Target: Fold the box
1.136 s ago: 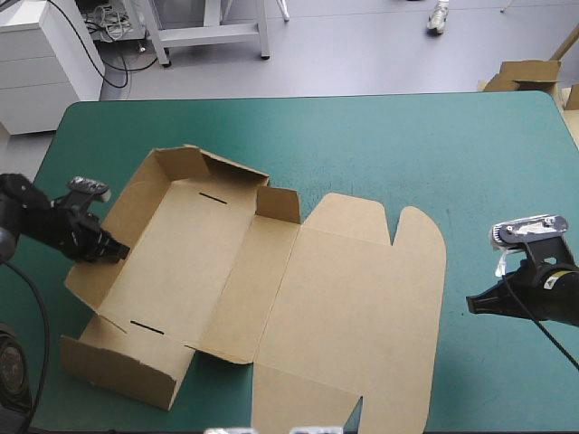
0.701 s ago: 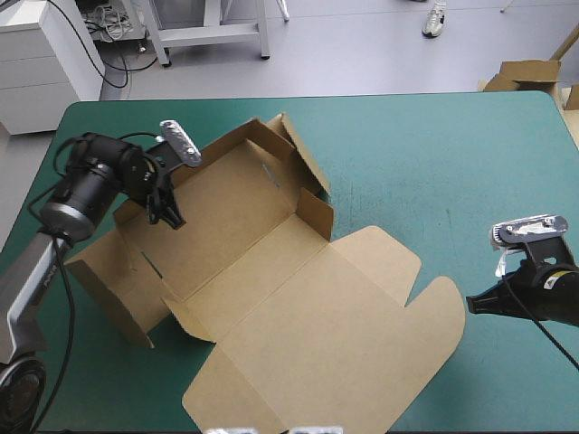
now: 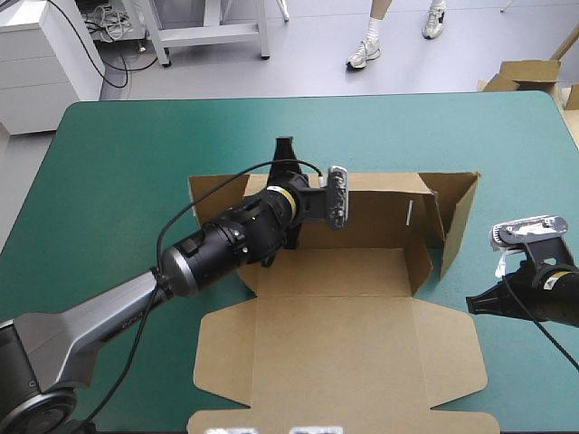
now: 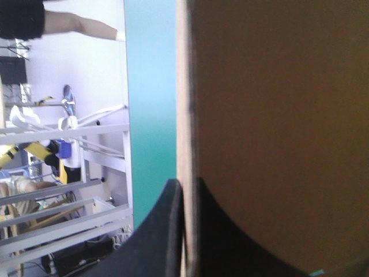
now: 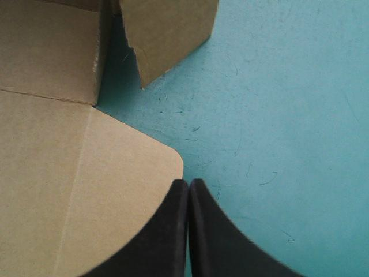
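Fingers [image 4: 153, 236] of left gripper [image 3: 285, 152] pinch box [image 3: 362, 298] far wall — arm outstretched.

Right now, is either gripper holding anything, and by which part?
The left gripper is shut on the box, pinching the edge of its raised far wall. The right gripper holds nothing.

In the high view the left arm [image 3: 226, 249] covers the middle of the box's [image 3: 362, 344] far wall and part of the tray floor, and the lid's near edge is cut off at the picture's bottom. In the left wrist view the brown wall clamped in the left gripper [image 4: 183, 190] runs past the picture's edges, so its ends cannot be seen. The right wrist view shows only one rounded lid corner and part of a side flap.
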